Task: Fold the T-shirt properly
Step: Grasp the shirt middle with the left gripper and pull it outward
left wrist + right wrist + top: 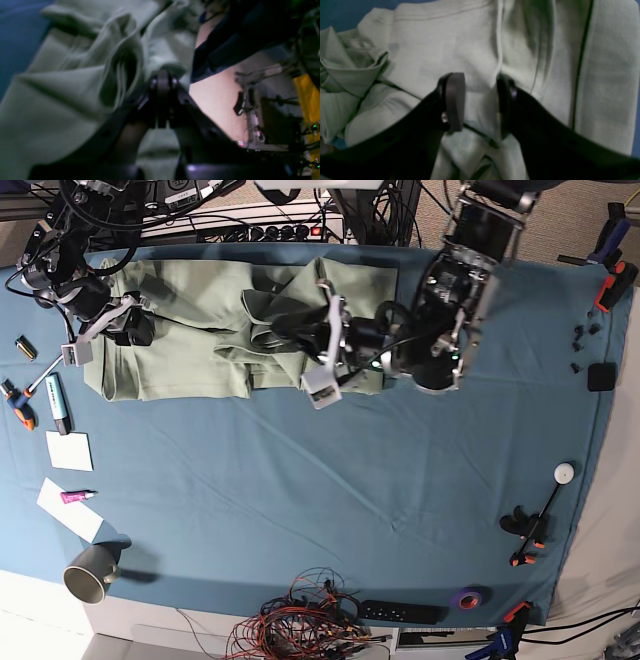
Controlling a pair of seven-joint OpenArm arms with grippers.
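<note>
The T-shirt [210, 330] lies spread across the far part of the bench [330, 510], on the blue cloth, with bunched folds near its middle. The left hand [162, 77] is closed on nothing in the air above the T-shirt near that bunch. The right hand [480, 100] stands at the shirt's other end, its fingers [455, 100] parted narrowly over flat fabric beside a seam, gripping nothing that shows.
</note>
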